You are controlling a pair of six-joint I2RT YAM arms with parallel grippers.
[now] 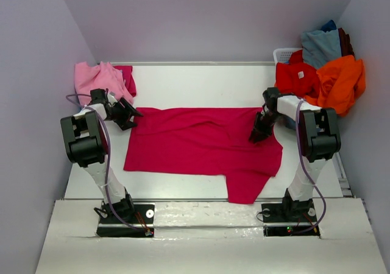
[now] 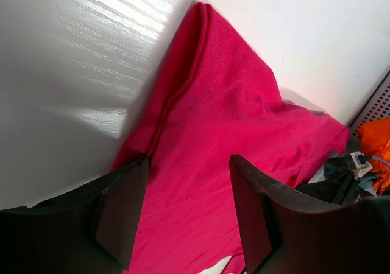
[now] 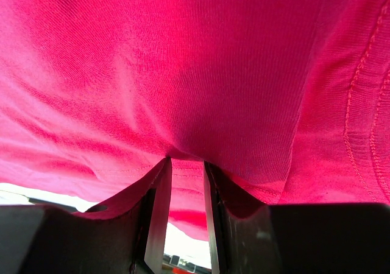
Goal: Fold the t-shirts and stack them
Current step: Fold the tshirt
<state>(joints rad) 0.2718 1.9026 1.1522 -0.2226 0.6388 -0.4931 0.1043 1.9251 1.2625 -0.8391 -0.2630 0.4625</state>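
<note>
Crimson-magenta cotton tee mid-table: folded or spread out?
Spread out: the crimson-magenta t-shirt lies wide across the white table, one sleeve showing at the near edge; right gripper pinches its right side.

A glossy white bench (image 1: 201, 85) sits boxed in by plain lavender walls (image 1: 207, 18) at 9, 12 and 3 o'clock, evenly lit.

Two arms (image 1: 85, 140), each with one claw: left claw (image 1: 129, 114), right claw (image 1: 258, 135). One crimson tee (image 1: 201, 141) lies between the claws. Behind the left claw are two tees: one pink tee (image 1: 97, 78) and one magenta tee (image 1: 126, 77). Behind the right claw is one basket (image 1: 283, 55), its heap showing three clear tees: red tee (image 1: 294, 78), orange tee (image 1: 341, 82), grey-blue tee (image 1: 320, 45). The darker scraps (image 1: 345, 39) cannot be counted. One table (image 1: 195, 85).
</note>
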